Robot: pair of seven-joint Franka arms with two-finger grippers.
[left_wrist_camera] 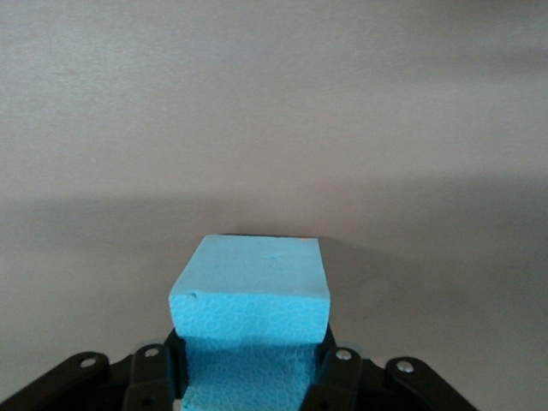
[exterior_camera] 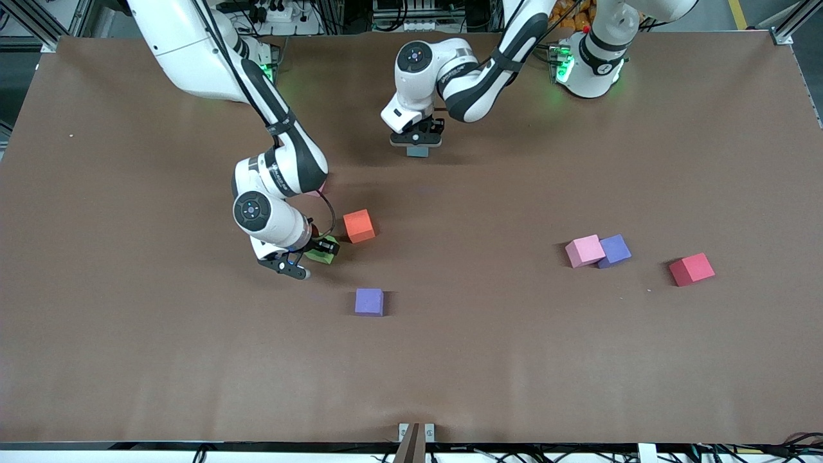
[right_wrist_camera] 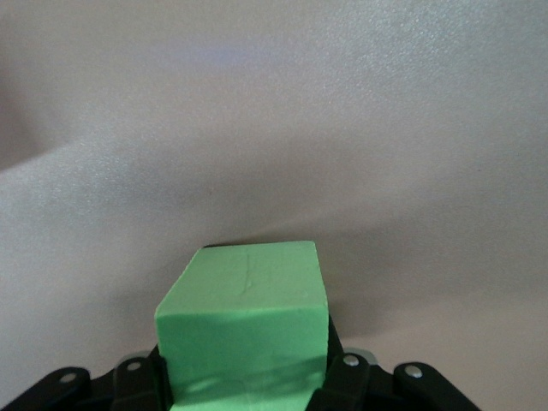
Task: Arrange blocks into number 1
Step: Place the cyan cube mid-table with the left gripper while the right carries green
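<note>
Front view: eight blocks. One orange block (exterior_camera: 359, 226), two purple blocks (exterior_camera: 369, 301) (exterior_camera: 614, 250), two pink blocks (exterior_camera: 584, 251) and one red block (exterior_camera: 691, 269) rest on the brown surface (exterior_camera: 514, 360). Left wrist view: the left end effector (left_wrist_camera: 250, 377) is clamped on one blue block (left_wrist_camera: 250, 295). Right wrist view: the right end effector (right_wrist_camera: 248, 385) is clamped on one green block (right_wrist_camera: 244, 321), beside the orange one.

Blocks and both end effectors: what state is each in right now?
Left end effector: shut on blue block.
Right end effector: shut on green block.
Orange block: loose on table, beside right end effector.
Purple block: loose, alone.
Pink block: touching second purple block.
Second pink block: loose, partly hidden by right arm.
Red block: loose, alone.
</note>
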